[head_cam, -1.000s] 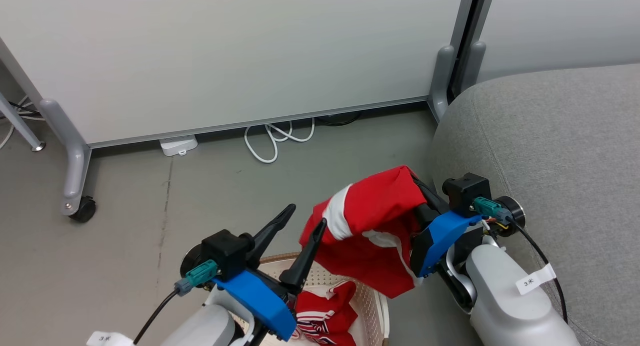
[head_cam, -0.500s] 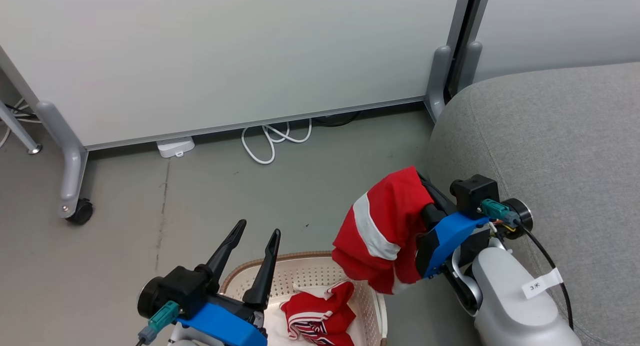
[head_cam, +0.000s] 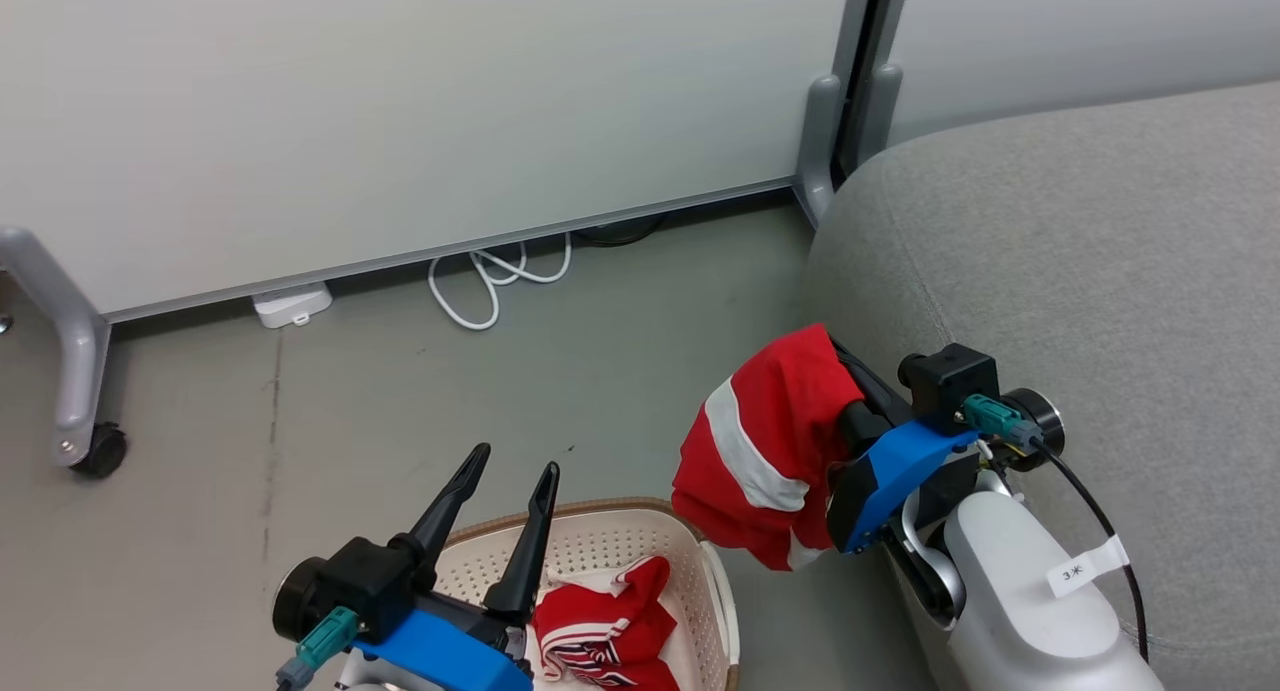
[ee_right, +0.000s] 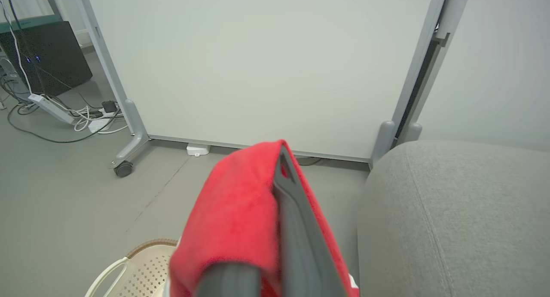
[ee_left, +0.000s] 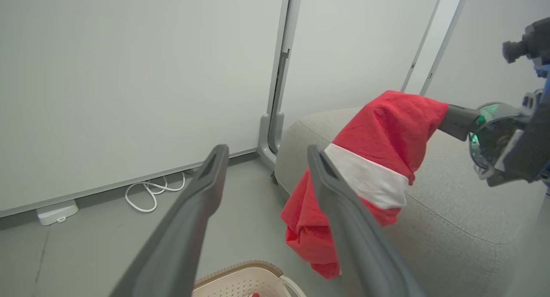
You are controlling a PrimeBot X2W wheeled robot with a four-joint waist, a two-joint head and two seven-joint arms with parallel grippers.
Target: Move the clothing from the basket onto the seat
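Soft red garment with a broad white stripe, draped limp over the right gripper, whose long dark fingers are clamped together on the cloth, beside the rounded, coarse-weave grey sofa; left gripper, tapered fingers spread apart and empty, above the perforated cream basket; crumpled striped jersey inside.

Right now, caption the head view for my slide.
Right hand holds red white-striped garment beside grey sofa; open left hand by basket holding jersey.
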